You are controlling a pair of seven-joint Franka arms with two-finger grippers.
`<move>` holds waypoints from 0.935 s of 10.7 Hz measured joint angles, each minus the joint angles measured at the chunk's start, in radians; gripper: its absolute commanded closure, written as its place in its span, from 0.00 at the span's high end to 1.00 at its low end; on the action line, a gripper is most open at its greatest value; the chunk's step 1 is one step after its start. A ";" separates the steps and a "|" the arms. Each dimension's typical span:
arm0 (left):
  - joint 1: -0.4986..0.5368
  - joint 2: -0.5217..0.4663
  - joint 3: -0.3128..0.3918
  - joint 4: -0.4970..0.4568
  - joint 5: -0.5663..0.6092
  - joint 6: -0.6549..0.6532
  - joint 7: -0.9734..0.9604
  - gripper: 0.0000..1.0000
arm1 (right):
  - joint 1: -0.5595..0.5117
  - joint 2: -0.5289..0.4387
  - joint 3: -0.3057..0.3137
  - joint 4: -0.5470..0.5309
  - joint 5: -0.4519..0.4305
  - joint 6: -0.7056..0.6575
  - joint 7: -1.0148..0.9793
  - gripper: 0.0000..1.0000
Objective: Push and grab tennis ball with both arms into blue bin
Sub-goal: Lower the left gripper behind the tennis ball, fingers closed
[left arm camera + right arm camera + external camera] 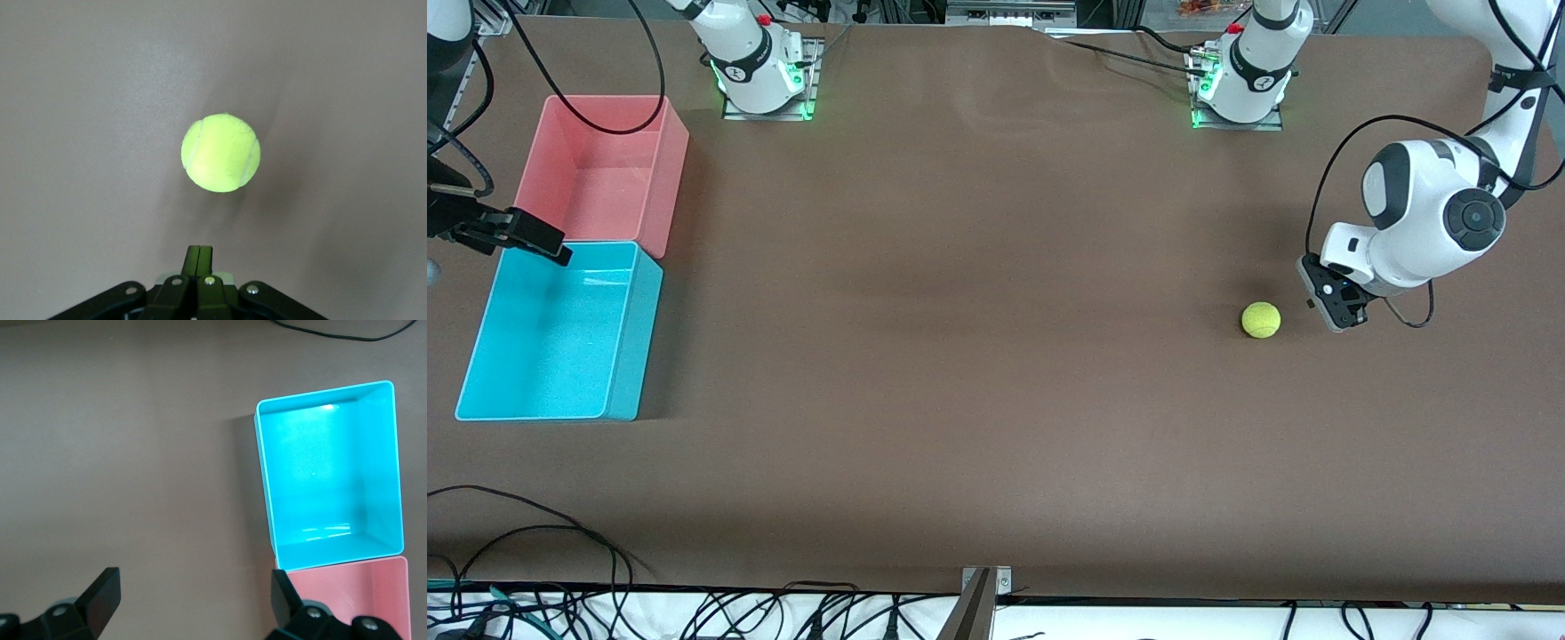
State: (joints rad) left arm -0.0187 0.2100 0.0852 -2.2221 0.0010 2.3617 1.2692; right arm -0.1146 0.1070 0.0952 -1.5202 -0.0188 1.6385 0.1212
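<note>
A: Right, containers first. Blue bin (pixel 560 333) at the right arm's end of the table (pixel 978 373). Nothing in it, only glare on the floor in the right wrist view. Pink bin (pixel 605 173) touches its short end, farther from the front camera. Also nothing in it.

B: Ball?

A: Tennis ball (pixel 1261 320) sits on the bare table toward the left arm's end, well apart from both bins. Not held, nothing touching it.

B: Left arm's pose?

A: Reaches in from its base, elbow folded, wrist turned low. Left hand (pixel 1332 298) is just beside the ball, on the side toward the left arm's end of the table, with a small gap between them. In the left wrist view the fingertips (pixel 198 257) press together into one narrow tip aimed at the ball. Closed, gripping nothing.

B: Right arm?

A: Comes in at the edge of the front view. Right hand (pixel 525 236) hangs over bare table beside the two bins. Right wrist view shows its fingers (pixel 100 593) spread wide with bare table between them. Open, nothing in it.
</note>
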 measured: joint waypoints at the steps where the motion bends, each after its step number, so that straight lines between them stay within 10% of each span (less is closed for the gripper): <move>1: 0.005 0.026 0.000 0.000 0.000 0.037 0.061 0.00 | 0.000 0.000 0.000 0.000 0.000 0.000 0.000 1.00; 10: 0.014 0.161 -0.001 0.000 -0.140 0.136 0.432 0.00 | 0.000 0.000 0.000 0.000 0.001 0.000 0.000 1.00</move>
State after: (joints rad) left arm -0.0050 0.3709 0.0844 -2.2219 -0.1389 2.4972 1.7009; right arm -0.1142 0.1074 0.0955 -1.5201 -0.0181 1.6385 0.1212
